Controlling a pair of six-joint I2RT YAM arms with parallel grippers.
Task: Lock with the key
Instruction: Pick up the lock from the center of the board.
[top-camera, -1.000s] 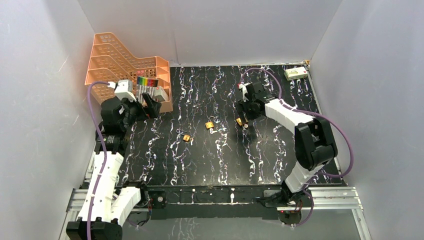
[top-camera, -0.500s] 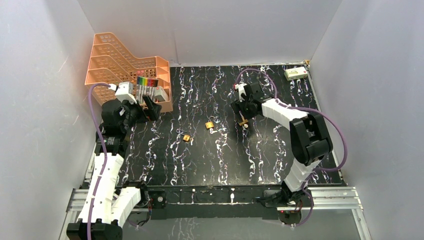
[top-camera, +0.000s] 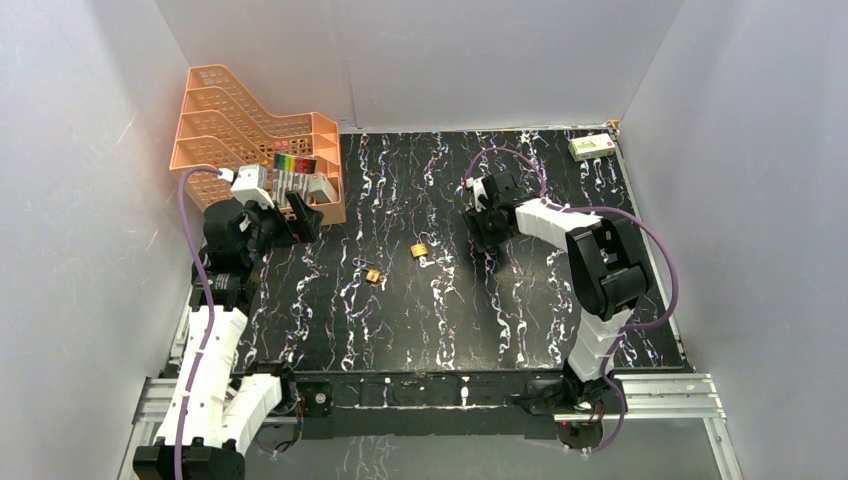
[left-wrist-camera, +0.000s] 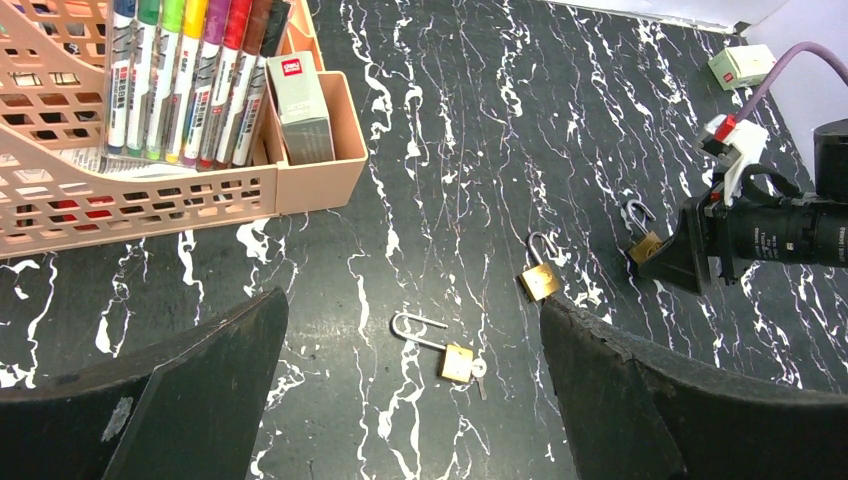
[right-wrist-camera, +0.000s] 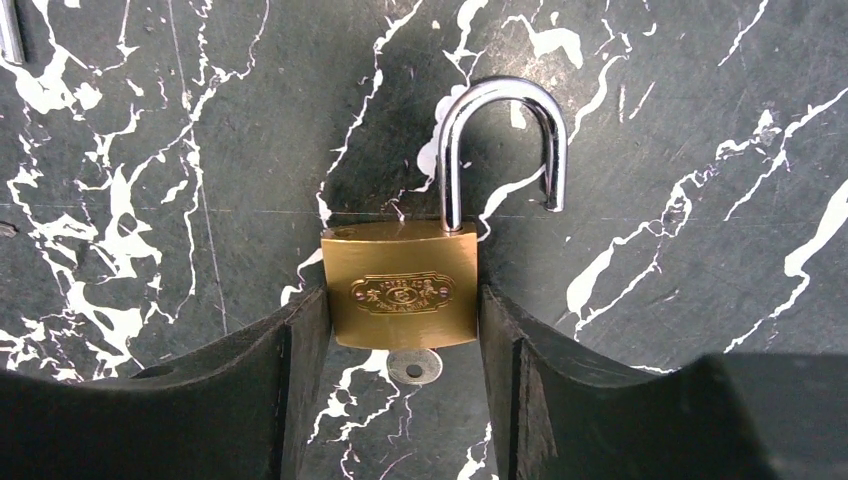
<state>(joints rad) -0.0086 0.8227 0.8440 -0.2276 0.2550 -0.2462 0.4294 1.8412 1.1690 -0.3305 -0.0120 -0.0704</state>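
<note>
Nearest on the black white-veined table (top-camera: 330, 330) lay a small brass padlock with its key (left-wrist-camera: 457, 362), and a second open brass padlock (left-wrist-camera: 540, 282) just beyond it. Farther right, the right gripper (right-wrist-camera: 403, 300) pinched the sides of a third brass padlock (right-wrist-camera: 400, 290), which lay flat with its steel shackle (right-wrist-camera: 500, 130) open and a silver key (right-wrist-camera: 415, 366) in its base. Far left, the left gripper (left-wrist-camera: 410, 300) hung spread wide before the orange mesh tray (left-wrist-camera: 300, 180)

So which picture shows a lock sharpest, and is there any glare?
Right wrist view: the padlock is sharp, its embossed plate plain to see, with bright glare along the shackle. Left wrist view: the left tool has fingers showing as near-black shapes with little detail. Top view: soft, even light on the table.
</note>
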